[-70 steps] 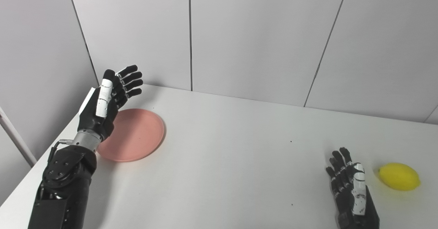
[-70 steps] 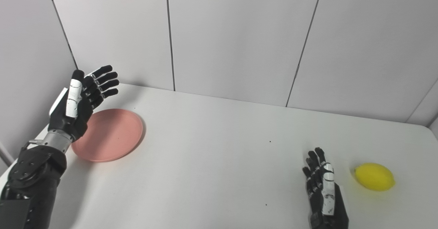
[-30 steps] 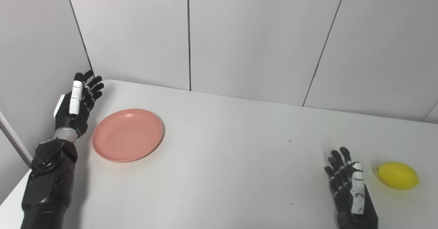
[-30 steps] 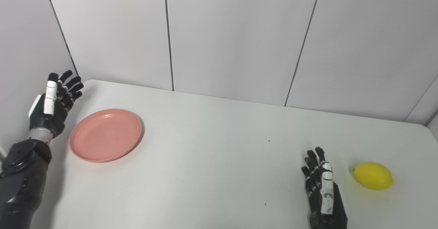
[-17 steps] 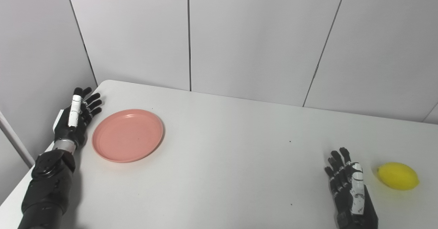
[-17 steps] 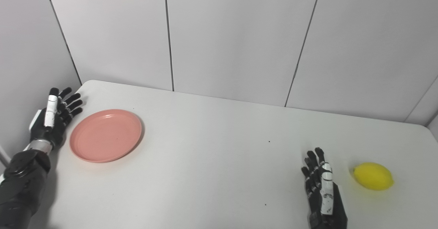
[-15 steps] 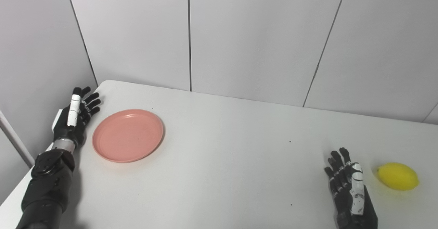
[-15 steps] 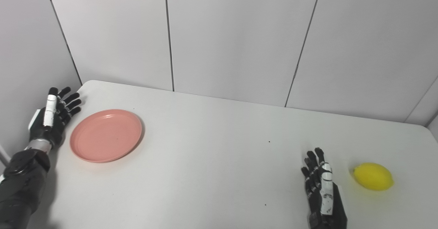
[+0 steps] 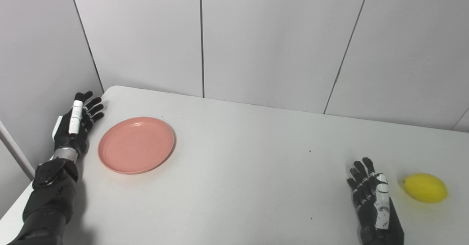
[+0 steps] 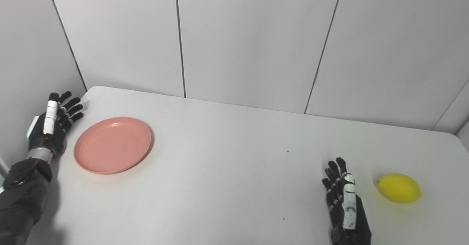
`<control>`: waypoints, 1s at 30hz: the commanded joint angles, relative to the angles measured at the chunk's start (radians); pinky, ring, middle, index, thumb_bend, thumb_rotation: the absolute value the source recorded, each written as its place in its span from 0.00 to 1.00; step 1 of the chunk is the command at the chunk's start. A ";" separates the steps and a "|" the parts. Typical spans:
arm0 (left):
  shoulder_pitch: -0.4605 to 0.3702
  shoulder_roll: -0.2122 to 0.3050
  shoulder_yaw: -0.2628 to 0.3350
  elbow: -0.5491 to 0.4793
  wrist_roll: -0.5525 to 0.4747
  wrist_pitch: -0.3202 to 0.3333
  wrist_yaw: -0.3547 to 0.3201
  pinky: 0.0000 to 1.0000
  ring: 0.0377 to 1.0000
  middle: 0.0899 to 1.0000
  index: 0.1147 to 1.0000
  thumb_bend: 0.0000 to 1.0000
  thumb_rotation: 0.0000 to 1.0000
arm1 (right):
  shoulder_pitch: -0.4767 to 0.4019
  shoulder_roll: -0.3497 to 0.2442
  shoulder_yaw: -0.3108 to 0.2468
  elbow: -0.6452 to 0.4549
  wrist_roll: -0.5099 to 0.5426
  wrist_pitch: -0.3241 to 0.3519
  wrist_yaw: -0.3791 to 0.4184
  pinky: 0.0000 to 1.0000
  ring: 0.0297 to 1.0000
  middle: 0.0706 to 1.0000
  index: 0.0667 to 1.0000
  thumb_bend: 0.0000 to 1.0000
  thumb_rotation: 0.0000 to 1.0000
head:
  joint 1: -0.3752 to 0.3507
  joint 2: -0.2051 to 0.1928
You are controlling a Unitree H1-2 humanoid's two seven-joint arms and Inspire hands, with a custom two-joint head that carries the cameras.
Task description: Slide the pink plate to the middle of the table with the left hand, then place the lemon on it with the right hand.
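1. Pink plate (image 9: 136, 145) lies flat on the white desk (image 9: 242, 164), just to the right of the left hand (image 9: 75, 123) and apart from it, with a strip of bare desk between the hand and the plate's rim.
2. That left hand sits at the desk's far left edge, close to the side wall, its fingers (image 9: 92, 107) spread and stretched forward, holding nothing.
3. Plate is empty: its shallow well shows only plain pink surface.
4. Lemon (image 9: 425, 188) rests on the desk just to the right of the right hand (image 9: 373, 204), near it but not touching; a small gap of desk shows between them.
5. Right hand lies low at the near edge of the desk, palm side down as far as I can see, fingers (image 10: 334, 179) apart and pointing away, gripping nothing.
6. Plate and lemon are well apart, one beside each hand, with the wide middle of the desk between them.
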 commanded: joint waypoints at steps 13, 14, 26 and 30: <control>0.029 -0.020 -0.014 -0.070 -0.017 0.008 -0.064 0.99 0.91 0.87 0.92 0.89 0.88 | 0.049 0.028 0.017 0.048 0.006 0.014 0.001 1.00 0.98 0.96 0.98 0.69 1.00 | -0.002 0.004; 0.030 -0.020 -0.015 -0.064 -0.017 0.005 -0.066 0.98 0.91 0.87 0.92 0.90 0.88 | 0.049 0.028 0.017 0.048 0.006 0.015 0.001 1.00 0.98 0.96 0.99 0.69 1.00 | -0.002 0.004; 0.036 -0.030 -0.045 -0.057 -0.003 0.014 -0.066 0.93 0.89 0.85 0.91 0.86 0.90 | 0.048 0.034 0.017 0.048 0.008 0.015 -0.001 1.00 0.98 0.95 0.98 0.68 0.98 | -0.007 0.009; 0.054 -0.040 -0.052 -0.110 -0.008 0.041 -0.058 0.91 0.89 0.85 0.93 0.87 0.88 | 0.048 0.035 0.017 0.048 0.006 0.017 -0.004 1.00 0.98 0.95 0.97 0.69 0.98 | -0.010 0.009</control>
